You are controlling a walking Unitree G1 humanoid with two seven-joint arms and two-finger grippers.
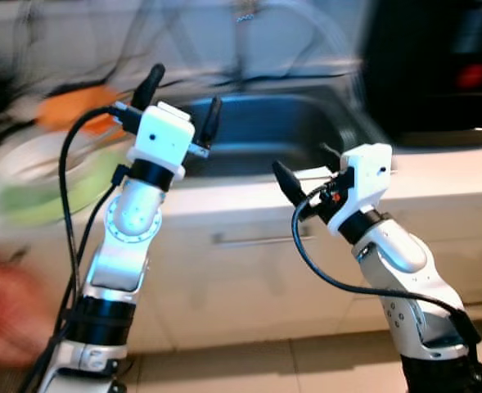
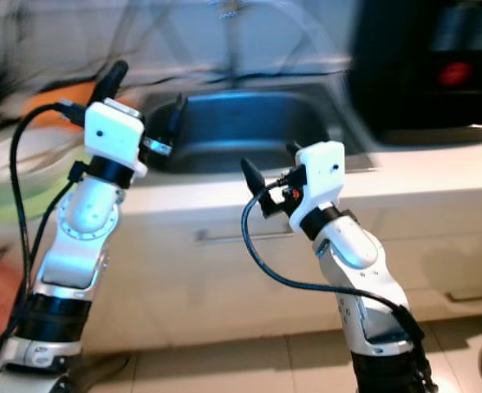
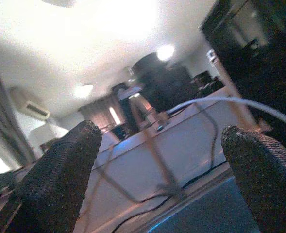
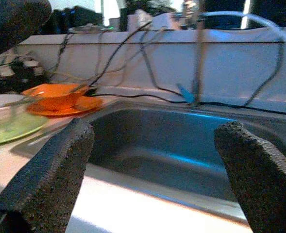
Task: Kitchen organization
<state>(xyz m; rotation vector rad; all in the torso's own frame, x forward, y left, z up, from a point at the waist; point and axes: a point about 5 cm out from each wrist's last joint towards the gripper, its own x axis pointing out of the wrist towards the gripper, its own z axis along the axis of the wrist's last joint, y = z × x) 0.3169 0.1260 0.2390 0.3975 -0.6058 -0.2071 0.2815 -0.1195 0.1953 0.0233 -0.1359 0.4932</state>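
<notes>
The picture is blurred by motion. A steel sink (image 1: pixel 281 123) is set in a pale counter (image 1: pixel 437 176) in front of me. To its left lie an orange bowl (image 4: pixel 60 97) on an orange plate and a green plate (image 4: pixel 11 127) under a clear bowl. My left gripper (image 1: pixel 183 100) is raised over the sink's left edge, open and holding nothing, fingers pointing up. My right gripper (image 1: pixel 306 169) hangs before the counter's front edge, open and empty, aimed at the basin (image 4: pixel 172 145).
A tap (image 4: pixel 197 53) with a hose and black cables stands behind the sink. A black appliance (image 1: pixel 437 65) sits on the counter at right. Below the counter is a cabinet with a drawer handle (image 1: pixel 249 239). A reddish blurred shape (image 1: pixel 7 307) is at lower left.
</notes>
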